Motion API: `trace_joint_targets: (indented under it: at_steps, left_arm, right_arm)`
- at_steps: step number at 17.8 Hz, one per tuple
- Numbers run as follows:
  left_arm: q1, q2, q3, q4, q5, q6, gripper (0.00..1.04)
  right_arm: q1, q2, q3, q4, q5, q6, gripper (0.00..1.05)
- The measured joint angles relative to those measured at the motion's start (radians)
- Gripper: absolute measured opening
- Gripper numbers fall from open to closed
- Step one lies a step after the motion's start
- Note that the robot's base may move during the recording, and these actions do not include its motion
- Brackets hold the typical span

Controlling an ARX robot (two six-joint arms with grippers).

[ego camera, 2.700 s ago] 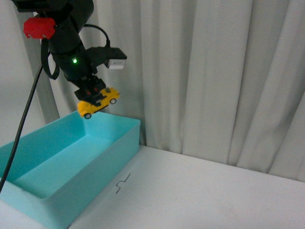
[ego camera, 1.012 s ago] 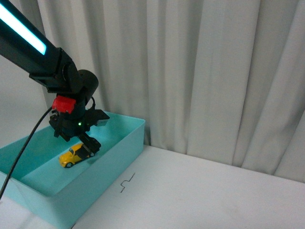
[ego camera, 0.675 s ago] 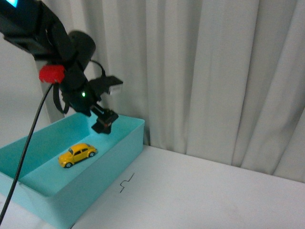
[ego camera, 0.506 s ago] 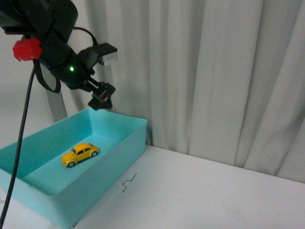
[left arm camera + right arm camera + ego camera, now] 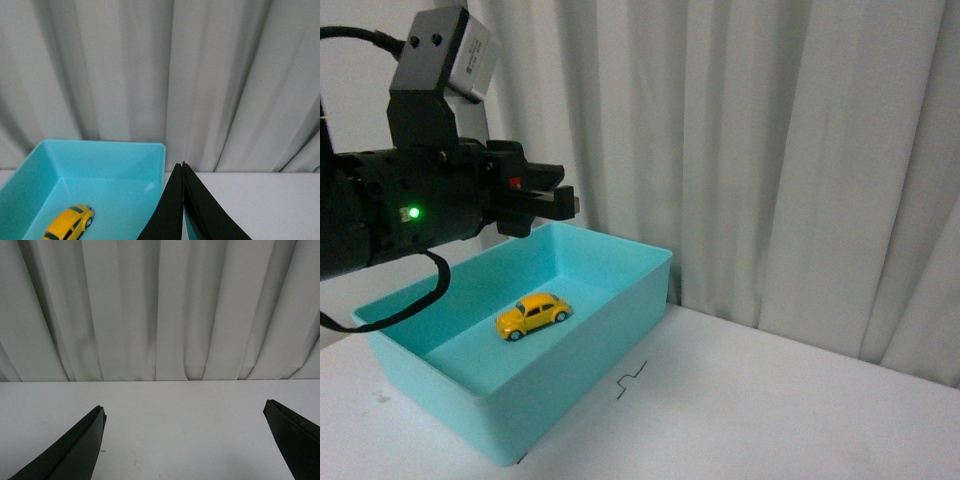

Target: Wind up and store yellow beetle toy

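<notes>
The yellow beetle toy [image 5: 533, 316] sits upright on the floor of the blue bin [image 5: 595, 345], left on the counter [image 5: 800, 400]; probably light, rigid, slick; best pinched across its doors; left claw [image 5: 183, 167] together, empty; right claw [image 5: 184, 406] apart.

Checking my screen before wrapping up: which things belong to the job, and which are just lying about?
Job: yellow toy car, inside the teal bin; left pincer, shut.
Just there: curtain; table; black squiggle on it; right pincer, open, empty.
</notes>
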Motion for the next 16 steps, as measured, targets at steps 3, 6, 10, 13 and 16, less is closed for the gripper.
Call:
trace_joint_targets:
  at_steps: [3,6,10,13,16]
  left_arm:
    - [-0.041,-0.130,-0.100,0.007,-0.027,-0.001,0.02]
    - [-0.064,-0.234,-0.184,-0.029,-0.062,-0.002,0.02]
    - [-0.132,-0.394,-0.260,-0.118,-0.130,-0.002,0.02]
    - [-0.132,-0.492,-0.314,-0.121,-0.130,-0.002,0.02]
    - [-0.132,-0.587,-0.339,-0.219,-0.130,-0.002,0.02]
  right_arm:
    - [0.000,0.000,0.000,0.000,0.000,0.000,0.98]
    - [0.000,0.000,0.000,0.000,-0.001,0.000,0.98]
    - [0.000,0.000,0.000,0.000,0.000,0.000,0.98]
    - [0.000,0.000,0.000,0.000,0.000,0.000,0.98]
    - [0.000,0.000,0.000,0.000,0.000,0.000,0.98]
